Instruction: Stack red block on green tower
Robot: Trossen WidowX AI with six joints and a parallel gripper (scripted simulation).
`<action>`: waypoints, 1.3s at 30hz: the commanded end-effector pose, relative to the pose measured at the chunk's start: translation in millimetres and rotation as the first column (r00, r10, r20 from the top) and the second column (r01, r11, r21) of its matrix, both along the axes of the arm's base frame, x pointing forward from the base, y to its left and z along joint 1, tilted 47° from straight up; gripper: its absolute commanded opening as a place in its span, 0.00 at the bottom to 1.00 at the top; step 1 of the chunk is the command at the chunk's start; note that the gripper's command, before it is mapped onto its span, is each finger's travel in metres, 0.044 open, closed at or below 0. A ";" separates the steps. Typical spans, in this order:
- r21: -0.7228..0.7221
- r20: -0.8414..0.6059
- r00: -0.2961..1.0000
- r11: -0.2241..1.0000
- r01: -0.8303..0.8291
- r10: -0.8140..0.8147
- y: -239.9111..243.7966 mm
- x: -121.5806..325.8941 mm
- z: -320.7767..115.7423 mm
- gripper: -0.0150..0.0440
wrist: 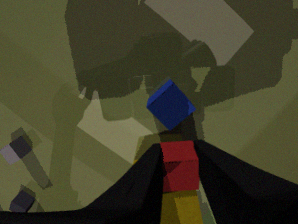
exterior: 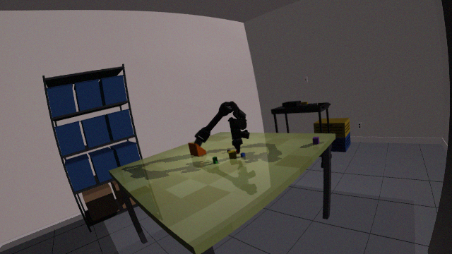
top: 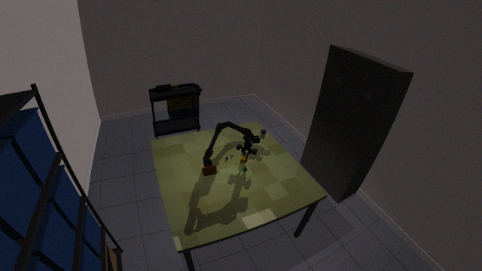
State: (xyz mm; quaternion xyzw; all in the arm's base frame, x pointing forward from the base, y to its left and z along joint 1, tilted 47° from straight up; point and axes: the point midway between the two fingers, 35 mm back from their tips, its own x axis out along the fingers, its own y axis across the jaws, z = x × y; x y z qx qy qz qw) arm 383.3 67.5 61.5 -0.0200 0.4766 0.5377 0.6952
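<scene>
I have the gripper (wrist: 178, 169) clamped on the red block (wrist: 180, 165), low over the table (exterior: 226, 197) near the yellow block (exterior: 232, 154), with the blue block (wrist: 170, 104) just beyond. The green tower (exterior: 215, 159) stands apart to the left, untouched. So the pick looks done; lifting, carrying across and setting the block down gently are left.
</scene>
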 end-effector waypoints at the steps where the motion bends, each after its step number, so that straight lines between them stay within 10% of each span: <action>1: -0.005 0.007 1.000 1.000 0.001 -0.001 -13.8 1.5 11.4 0.25; 24: -0.007 0.005 1.000 1.000 0.001 -0.001 -67.0 3.7 62.7 0.25; 39: -0.028 -0.013 1.000 0.999 0.019 -0.020 -146.6 -37.7 -15.9 0.25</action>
